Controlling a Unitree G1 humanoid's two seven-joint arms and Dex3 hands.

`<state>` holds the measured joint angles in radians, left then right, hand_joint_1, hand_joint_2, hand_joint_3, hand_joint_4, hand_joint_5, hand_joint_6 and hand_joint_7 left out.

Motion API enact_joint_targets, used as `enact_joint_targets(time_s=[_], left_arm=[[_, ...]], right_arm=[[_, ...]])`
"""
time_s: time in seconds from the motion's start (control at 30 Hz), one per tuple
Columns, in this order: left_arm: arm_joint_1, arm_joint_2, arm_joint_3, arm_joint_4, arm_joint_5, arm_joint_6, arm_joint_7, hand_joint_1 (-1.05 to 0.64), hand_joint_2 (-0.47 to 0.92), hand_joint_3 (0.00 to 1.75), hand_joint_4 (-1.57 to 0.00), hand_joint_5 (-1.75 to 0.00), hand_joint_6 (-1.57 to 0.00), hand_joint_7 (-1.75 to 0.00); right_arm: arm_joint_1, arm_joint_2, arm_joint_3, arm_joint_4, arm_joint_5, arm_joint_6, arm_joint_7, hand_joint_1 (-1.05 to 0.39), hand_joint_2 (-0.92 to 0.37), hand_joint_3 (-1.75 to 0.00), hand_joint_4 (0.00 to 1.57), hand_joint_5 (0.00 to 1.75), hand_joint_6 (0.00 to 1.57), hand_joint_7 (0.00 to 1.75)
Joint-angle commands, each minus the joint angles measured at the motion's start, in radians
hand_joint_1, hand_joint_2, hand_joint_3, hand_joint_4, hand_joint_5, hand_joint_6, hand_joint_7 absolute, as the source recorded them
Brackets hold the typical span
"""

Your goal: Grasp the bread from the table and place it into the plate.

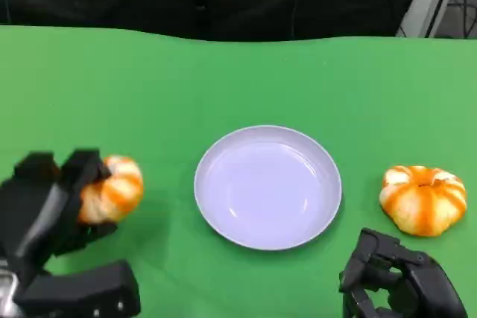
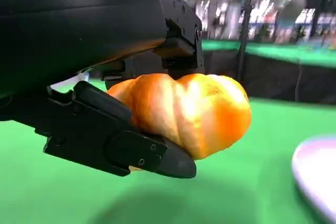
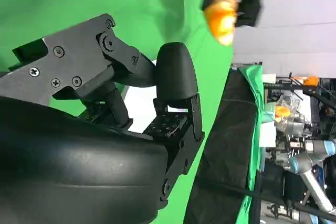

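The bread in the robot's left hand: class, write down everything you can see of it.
The bread is a rounded, golden-orange bun with pale ridges running over it like a pumpkin, and a glossy crust. The left hand grips it between black fingers, above the green table with a shadow beneath, left of the plate.

hands point(image 1: 56, 206): black, rounded shells | fingers point(image 3: 176, 74): black, visible screws
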<state>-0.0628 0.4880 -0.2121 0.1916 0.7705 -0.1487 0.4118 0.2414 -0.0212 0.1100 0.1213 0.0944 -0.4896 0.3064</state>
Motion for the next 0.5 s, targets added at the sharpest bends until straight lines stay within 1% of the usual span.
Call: enact_joint_targets(time_s=[0.03,0.13,0.2,0.3,0.4,0.5], left_arm=[[0.003,0.009,0.027,-0.133,0.001,0.047,-0.086,-0.09,0.90,0.27,-0.59,-1.75,-0.49,-1.75],[-0.037,-0.012,0.002,-0.136,0.035,0.046,-0.086,-0.09,0.89,0.27,-0.63,-1.75,-0.53,-1.75],[-0.066,-0.029,-0.012,-0.129,0.037,0.041,-0.098,-0.09,0.90,0.28,-0.63,-1.75,-0.53,-1.75],[-0.078,-0.036,-0.017,-0.125,0.037,0.040,-0.104,-0.09,0.90,0.29,-0.63,-1.75,-0.53,-1.75],[-0.162,-0.071,-0.074,-0.095,0.051,0.018,-0.134,-0.11,0.88,0.28,-0.62,-1.75,-0.53,-1.75],[-0.239,-0.115,-0.121,-0.029,0.061,-0.001,-0.138,-0.13,0.88,0.26,-0.63,-1.75,-0.54,-1.75]], right_arm=[[-0.001,-0.013,-0.009,0.011,0.008,-0.012,0.005,-0.13,-0.67,-1.03,0.78,1.75,0.72,1.52],[0.001,-0.010,-0.008,0.007,0.010,-0.004,0.003,-0.13,-0.66,-1.03,0.78,1.75,0.72,1.52],[0.003,-0.008,-0.008,0.004,0.010,-0.001,0.002,-0.13,-0.66,-1.03,0.78,1.75,0.72,1.52],[0.004,-0.007,-0.008,0.004,0.010,-0.002,0.002,-0.13,-0.66,-1.03,0.78,1.75,0.72,1.52],[0.005,-0.007,-0.007,0.004,0.005,-0.007,0.001,-0.13,-0.66,-1.03,0.78,1.75,0.73,1.52],[0.012,-0.005,-0.004,-0.008,0.003,0.006,-0.005,-0.14,-0.66,-1.02,0.77,1.75,0.72,1.51]])
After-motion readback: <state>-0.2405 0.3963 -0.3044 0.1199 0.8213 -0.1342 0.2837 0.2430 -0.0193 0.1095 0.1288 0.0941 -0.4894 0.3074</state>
